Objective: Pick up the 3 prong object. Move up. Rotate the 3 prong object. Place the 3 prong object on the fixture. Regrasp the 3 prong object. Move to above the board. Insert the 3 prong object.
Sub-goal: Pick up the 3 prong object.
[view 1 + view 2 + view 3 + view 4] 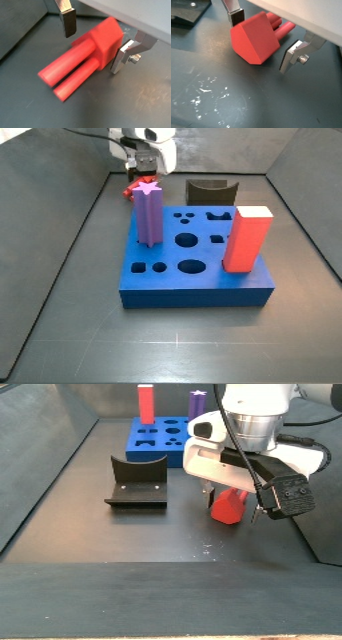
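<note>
Straddling the 3 prong object (83,55) w/ fingers apart, not clamping, the gripper (93,45) sits low over floor, near far edge behind board (194,268) & fixture (136,482)

End effector (230,488) beside fixture (136,484), behind board (195,265).

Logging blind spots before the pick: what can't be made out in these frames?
- Finger contact on the 3 prong object: wrist views show the gripper straddling it, touch unclear.
- Gripper fingertips: hidden behind the purple post in a side view.
</note>
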{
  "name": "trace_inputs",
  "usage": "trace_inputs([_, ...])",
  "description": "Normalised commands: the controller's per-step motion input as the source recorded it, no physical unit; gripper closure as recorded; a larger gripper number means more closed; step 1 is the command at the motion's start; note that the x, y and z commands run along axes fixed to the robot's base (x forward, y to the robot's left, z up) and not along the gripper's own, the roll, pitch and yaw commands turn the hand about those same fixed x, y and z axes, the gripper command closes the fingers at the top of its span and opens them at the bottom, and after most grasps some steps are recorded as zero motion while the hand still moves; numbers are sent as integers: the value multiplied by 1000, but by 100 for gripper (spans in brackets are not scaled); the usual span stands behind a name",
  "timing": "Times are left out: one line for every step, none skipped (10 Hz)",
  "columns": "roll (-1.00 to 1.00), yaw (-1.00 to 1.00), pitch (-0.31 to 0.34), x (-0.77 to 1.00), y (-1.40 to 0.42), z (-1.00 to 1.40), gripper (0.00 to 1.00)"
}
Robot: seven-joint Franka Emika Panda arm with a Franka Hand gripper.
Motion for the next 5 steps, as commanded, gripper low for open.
trace_inputs([-4,0,0,0,0,0,0])
trace_inputs([0,0,0,0,0,0,100])
trace_inputs([0,0,0,0,0,0,100])
trace_inputs([0,0,0,0,0,0,100])
trace_inputs([0,0,0,0,0,0,100])
